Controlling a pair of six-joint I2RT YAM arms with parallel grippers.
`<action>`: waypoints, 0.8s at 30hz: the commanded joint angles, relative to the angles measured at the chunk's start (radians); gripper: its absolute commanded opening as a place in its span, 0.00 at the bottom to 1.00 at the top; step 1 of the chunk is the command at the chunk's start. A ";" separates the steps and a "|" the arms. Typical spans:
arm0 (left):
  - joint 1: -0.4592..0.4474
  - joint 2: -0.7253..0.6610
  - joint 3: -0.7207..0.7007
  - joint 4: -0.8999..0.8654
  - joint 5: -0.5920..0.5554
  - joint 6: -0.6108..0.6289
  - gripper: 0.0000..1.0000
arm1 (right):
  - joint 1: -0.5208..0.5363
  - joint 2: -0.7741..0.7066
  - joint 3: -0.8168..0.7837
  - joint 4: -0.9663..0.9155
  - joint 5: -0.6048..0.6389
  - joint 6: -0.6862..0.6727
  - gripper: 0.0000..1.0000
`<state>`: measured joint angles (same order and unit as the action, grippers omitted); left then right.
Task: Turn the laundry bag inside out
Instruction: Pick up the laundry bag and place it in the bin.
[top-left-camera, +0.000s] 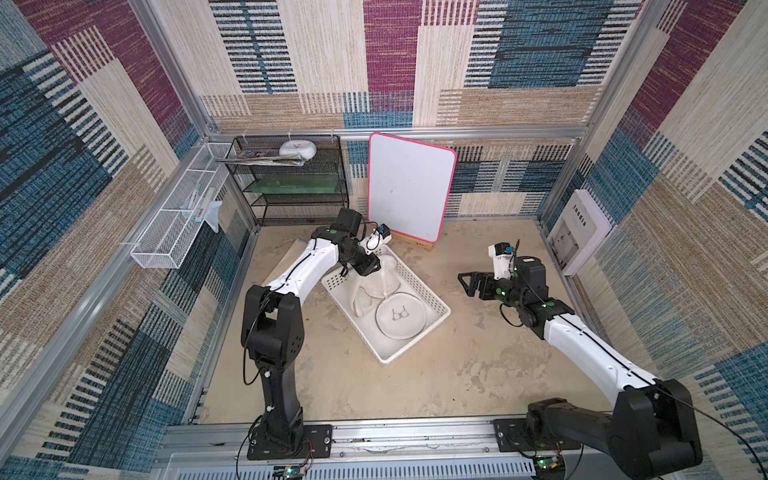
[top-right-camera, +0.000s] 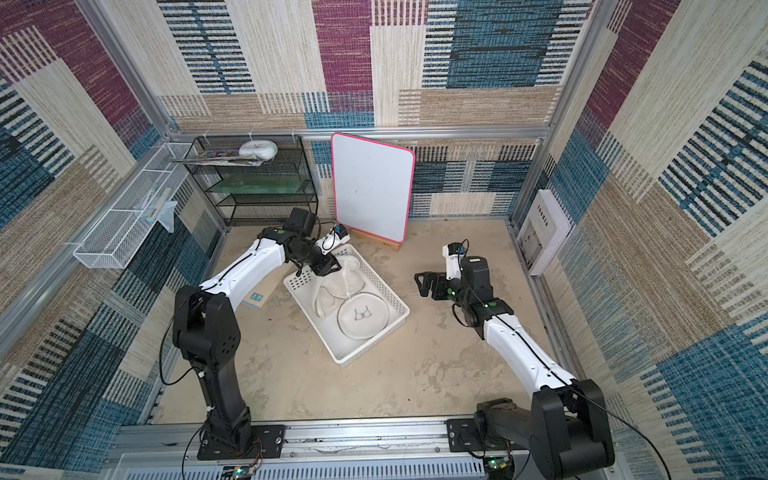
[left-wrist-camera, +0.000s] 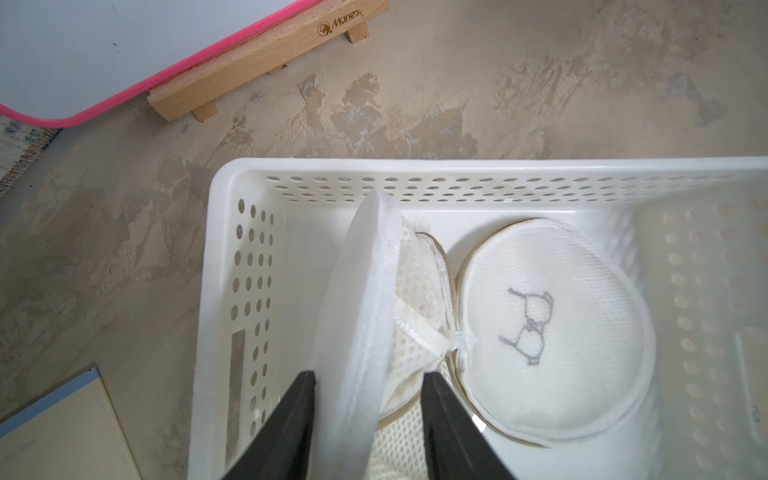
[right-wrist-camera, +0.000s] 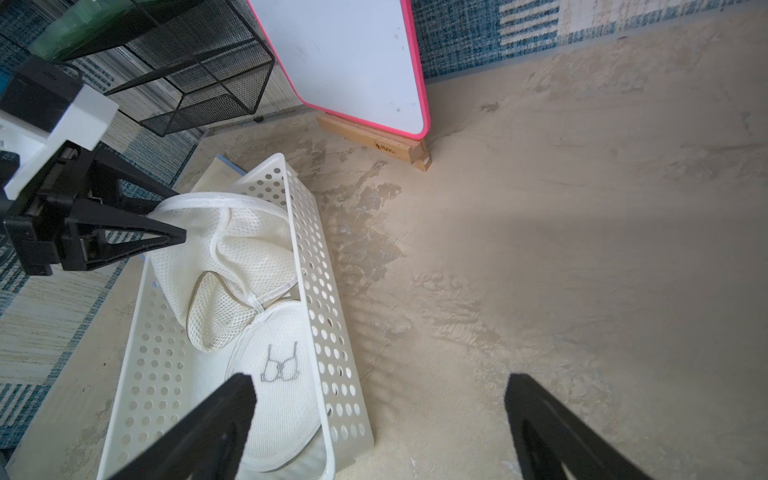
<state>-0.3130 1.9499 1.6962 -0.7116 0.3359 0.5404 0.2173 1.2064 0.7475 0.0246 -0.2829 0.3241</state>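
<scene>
**Mesh bag in the basket, left jaws around its raised edge**

Patchwork woven walls (top-left-camera: 395, 50) in blue, maroon and beige close in a mottled beige tabletop (top-left-camera: 457, 374). A black mesh shelf (top-left-camera: 291, 195) stands at 11 o'clock and a pink-edged whiteboard (top-left-camera: 409, 187) at 12. Mid-table, the white perforated basket (top-left-camera: 415, 343) holds the laundry bag (top-left-camera: 401, 318). The left gripper (left-wrist-camera: 368, 374) straddles the bag's upright edge; I cannot tell whether it pinches. The right gripper (top-left-camera: 465, 284), spread wide, hovers at 3 o'clock from the basket.
</scene>
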 joint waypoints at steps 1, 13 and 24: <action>-0.011 0.007 -0.001 -0.021 -0.026 0.059 0.37 | 0.001 0.006 0.005 0.027 -0.016 -0.004 0.99; -0.066 -0.085 -0.031 0.002 -0.075 0.122 0.00 | 0.000 -0.031 0.062 -0.036 -0.007 0.090 0.99; -0.108 -0.497 -0.360 0.430 -0.161 -0.238 0.00 | 0.094 -0.003 0.094 -0.221 0.055 0.255 0.90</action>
<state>-0.4133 1.5105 1.3884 -0.4595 0.1974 0.4408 0.2714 1.2018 0.8333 -0.1146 -0.2623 0.5289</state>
